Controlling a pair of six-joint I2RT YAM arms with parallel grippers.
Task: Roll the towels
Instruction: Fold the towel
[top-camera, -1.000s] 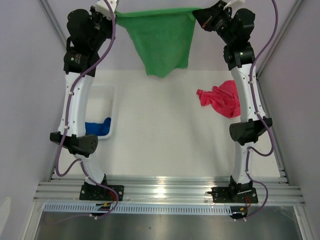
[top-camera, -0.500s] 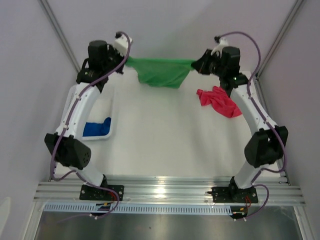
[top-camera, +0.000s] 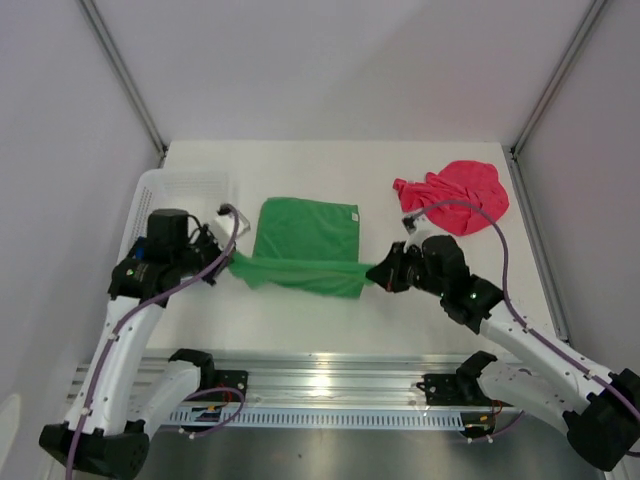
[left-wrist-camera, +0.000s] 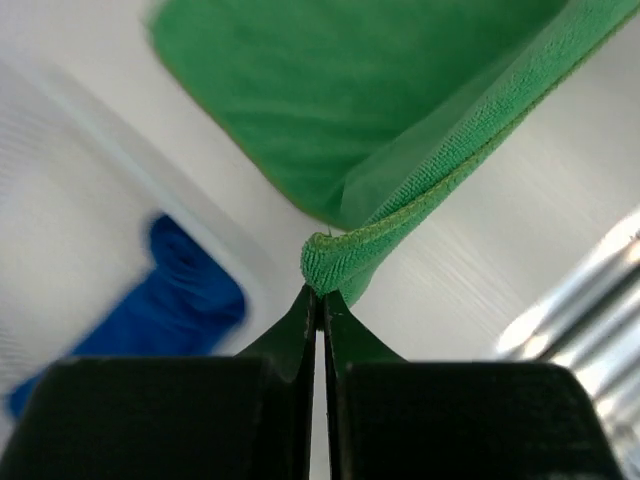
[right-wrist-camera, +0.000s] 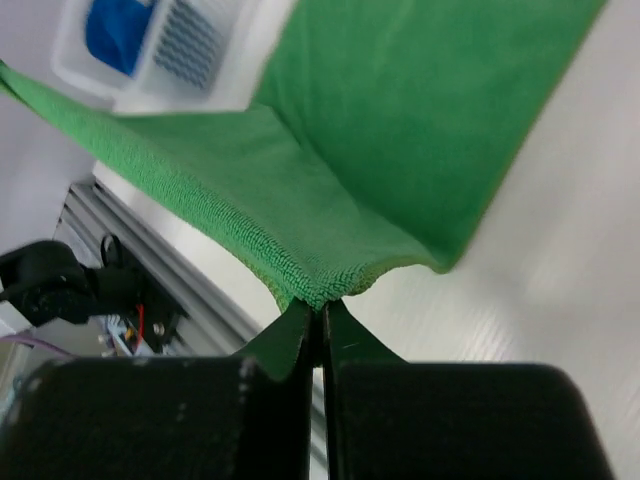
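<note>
Green towel (top-camera: 305, 235) mostly flat on table (top-camera: 300, 170), near corners clamped by left end effector (left-wrist-camera: 319, 294) and right end effector (right-wrist-camera: 322, 309); no roll yet. Pink towel (top-camera: 455, 195) crumpled right of it; blue towel (left-wrist-camera: 185, 300) in basket (top-camera: 185, 185), left of it.

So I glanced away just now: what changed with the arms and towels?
The green towel, hanging before, was lowered and drawn toward the near edge, mostly onto the table. The left gripper and right gripper still pinch its near corners. The pink towel and blue towel in the basket stayed put.
</note>
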